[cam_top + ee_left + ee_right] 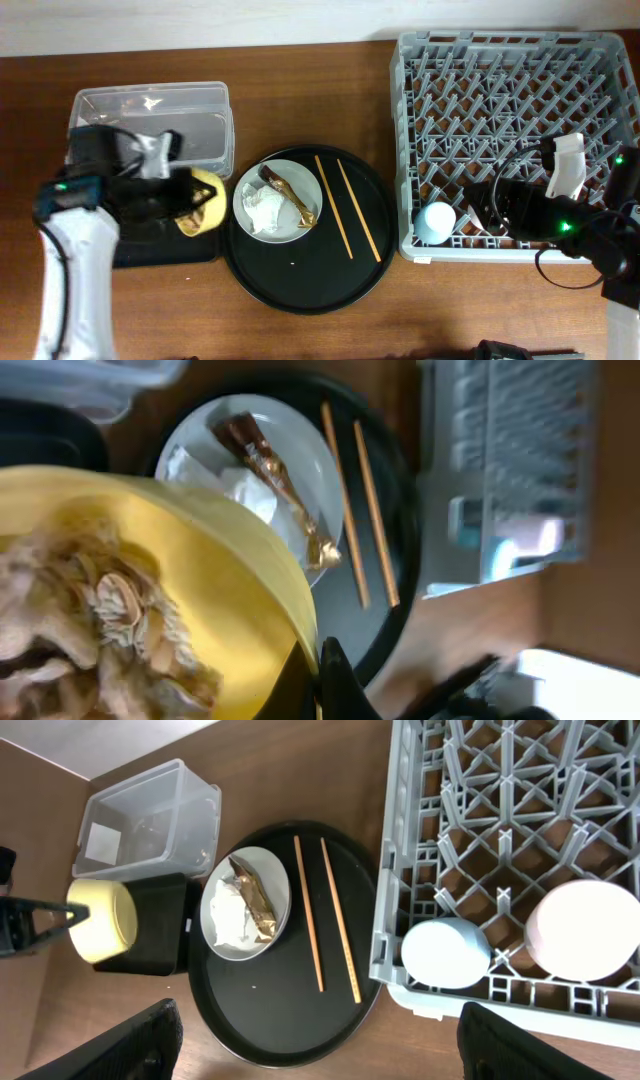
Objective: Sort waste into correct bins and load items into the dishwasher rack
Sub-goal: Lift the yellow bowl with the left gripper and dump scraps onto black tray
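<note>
Waste: three kinds. One brown foil wrapper and one crumpled tissue lie on the plate. Beige crumbs are heaped inside the yellow bowl.
Yellow bowl: one, tipped on its side over the black tray's right end, left part of the counter.
Left gripper: clamped on the bowl's rim.
Bins: two. The clear tub sits at the far-left corner, with the black tray just nearward of it.
Plate: one, on the round tray, mid-counter.
Chopsticks: two, side by side on the round tray, right of the plate.
Rack: one, far-right corner.
Cups: two, in the rack's nearest row: blue cup, pink cup beside it.
Right gripper: fingers spread wide, holding nothing, over the rack.
</note>
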`<state>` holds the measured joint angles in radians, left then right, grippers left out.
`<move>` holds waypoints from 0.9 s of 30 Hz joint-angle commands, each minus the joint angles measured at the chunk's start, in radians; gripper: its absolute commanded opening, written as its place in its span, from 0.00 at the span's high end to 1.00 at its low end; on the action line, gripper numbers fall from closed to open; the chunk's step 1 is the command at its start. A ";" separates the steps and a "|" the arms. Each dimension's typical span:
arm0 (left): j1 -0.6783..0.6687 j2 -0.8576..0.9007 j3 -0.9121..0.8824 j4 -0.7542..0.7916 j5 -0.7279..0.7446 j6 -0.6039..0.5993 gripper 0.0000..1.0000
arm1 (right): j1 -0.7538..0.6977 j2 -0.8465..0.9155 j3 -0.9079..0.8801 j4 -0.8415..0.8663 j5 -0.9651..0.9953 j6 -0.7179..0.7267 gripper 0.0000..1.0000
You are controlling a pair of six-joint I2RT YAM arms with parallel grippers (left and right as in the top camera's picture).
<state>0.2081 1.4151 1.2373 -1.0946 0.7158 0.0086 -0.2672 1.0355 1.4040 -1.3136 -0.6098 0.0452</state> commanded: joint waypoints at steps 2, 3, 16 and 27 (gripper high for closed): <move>0.187 0.263 0.008 0.000 0.451 0.271 1.00 | 0.005 -0.002 -0.002 0.000 -0.011 -0.008 0.11; 0.214 0.324 0.008 0.001 0.555 0.304 1.00 | 0.005 -0.002 -0.002 0.000 -0.011 -0.008 0.11; 0.333 0.457 0.007 -0.219 0.741 0.581 1.00 | 0.005 -0.002 -0.002 0.000 -0.011 -0.008 0.11; 0.380 0.440 0.009 -0.375 0.626 0.602 1.00 | 0.005 -0.002 -0.002 -0.016 -0.011 -0.008 0.11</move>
<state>0.5850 1.8713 1.2419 -1.4307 1.4147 0.6865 -0.2672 1.0355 1.4040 -1.3216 -0.6113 0.0452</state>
